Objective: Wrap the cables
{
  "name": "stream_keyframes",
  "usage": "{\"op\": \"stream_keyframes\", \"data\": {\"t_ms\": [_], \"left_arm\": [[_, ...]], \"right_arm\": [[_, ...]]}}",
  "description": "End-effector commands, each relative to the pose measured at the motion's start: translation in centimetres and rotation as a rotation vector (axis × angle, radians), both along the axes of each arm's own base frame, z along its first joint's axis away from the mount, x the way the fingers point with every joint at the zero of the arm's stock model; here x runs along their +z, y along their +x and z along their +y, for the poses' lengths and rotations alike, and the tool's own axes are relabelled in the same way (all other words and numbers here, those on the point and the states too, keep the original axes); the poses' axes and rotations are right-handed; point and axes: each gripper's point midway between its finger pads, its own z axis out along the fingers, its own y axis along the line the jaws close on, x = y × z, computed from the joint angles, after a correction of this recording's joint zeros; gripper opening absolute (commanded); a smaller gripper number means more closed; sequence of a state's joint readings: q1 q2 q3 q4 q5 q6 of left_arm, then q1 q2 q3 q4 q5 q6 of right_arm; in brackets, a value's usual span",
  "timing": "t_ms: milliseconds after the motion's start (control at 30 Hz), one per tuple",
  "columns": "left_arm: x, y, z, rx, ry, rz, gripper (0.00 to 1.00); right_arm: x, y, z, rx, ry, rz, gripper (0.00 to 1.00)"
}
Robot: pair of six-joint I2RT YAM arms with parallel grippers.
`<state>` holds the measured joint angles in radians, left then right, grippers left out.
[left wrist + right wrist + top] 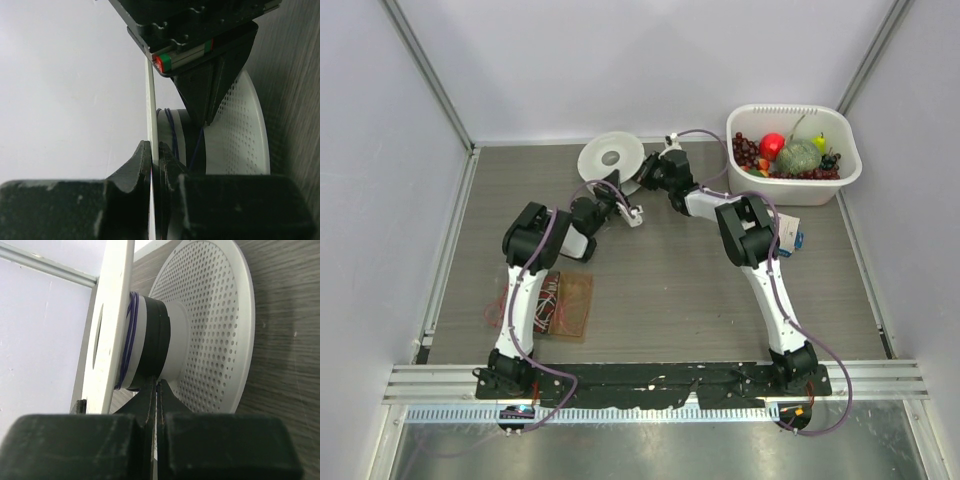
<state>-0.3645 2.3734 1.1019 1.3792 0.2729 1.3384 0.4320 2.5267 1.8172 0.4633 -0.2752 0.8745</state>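
Note:
The white perforated spool (610, 155) stands upright at the back of the table. My left gripper (613, 183) is shut on the rim of its plain thin flange (150, 100), fingertips meeting at the left gripper's tip (154, 148). My right gripper (644, 178) reaches in between the flanges and is shut, its tips (157, 385) against the hub. The cable (155, 345) shows as thin blue strands wound on the hub, with a black band beside them. One strand (196, 145) runs up to the right finger (212, 95). The perforated flange (215, 325) is at the bottom.
A white bin (840, 180) of fruit stands at the back right. A brown board (570, 305) with red wires lies by the left arm. A small blue object (798, 240) lies beside the right arm. Grey walls close in on both sides and behind.

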Motion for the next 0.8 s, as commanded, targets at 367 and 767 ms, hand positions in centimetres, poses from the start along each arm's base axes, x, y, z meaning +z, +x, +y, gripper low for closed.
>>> {"op": "stream_keyframes", "data": {"t_ms": [367,767], "left_arm": [[-1.2,3.0,2.1,-0.055,0.068,-0.004,0.25],[0.7,2.8,2.2,-0.100,0.078,-0.014,0.43]], "right_arm": [[1.9,8.0,-6.7,-0.258,0.080,-0.118,0.01],[0.3,8.8,-6.1,-0.253,0.121,-0.080,0.01]]}}
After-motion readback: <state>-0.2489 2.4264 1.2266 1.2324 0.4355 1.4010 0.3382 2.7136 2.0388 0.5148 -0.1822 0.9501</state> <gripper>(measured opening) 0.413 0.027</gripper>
